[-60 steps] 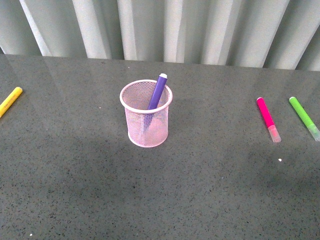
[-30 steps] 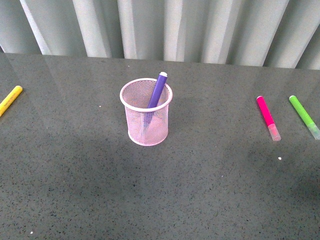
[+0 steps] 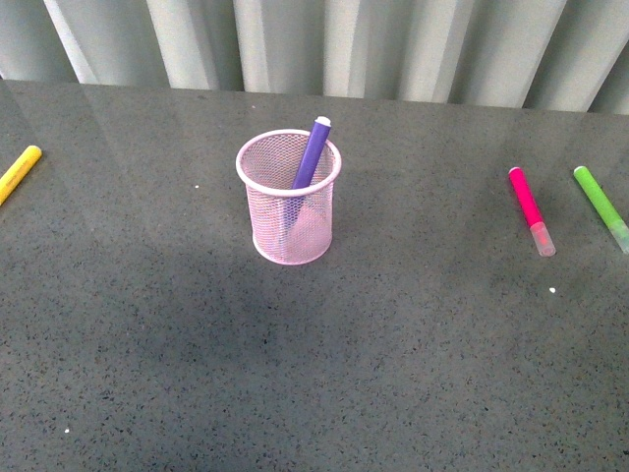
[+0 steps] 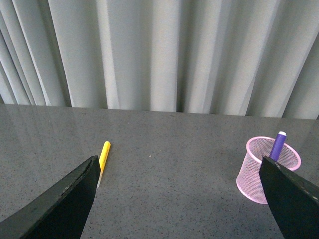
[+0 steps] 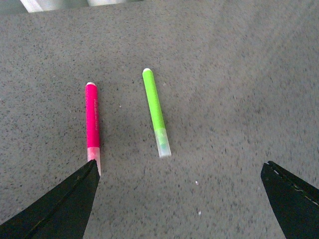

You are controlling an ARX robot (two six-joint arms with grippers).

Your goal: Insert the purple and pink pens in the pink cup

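The pink cup [image 3: 289, 202] stands upright mid-table, with the purple pen [image 3: 313, 154] leaning inside it, its tip above the rim. The pink pen [image 3: 530, 208] lies flat on the table at the right. Neither arm shows in the front view. My left gripper [image 4: 179, 199] is open and empty above the table; the cup [image 4: 266, 172] and purple pen [image 4: 278, 145] sit just beyond its one fingertip. My right gripper [image 5: 179, 199] is open and empty, with the pink pen [image 5: 92, 119] just ahead of one fingertip.
A lime green marker [image 3: 601, 207] lies right of the pink pen, also seen in the right wrist view [image 5: 155, 110]. A yellow marker [image 3: 19, 173] lies at the far left, also in the left wrist view [image 4: 103, 155]. Grey pleated curtains [image 3: 324, 44] back the dark table.
The front view has shifted: the cup, pens and markers all sit a little higher in the picture than before. Nothing on the table has moved relative to the rest.
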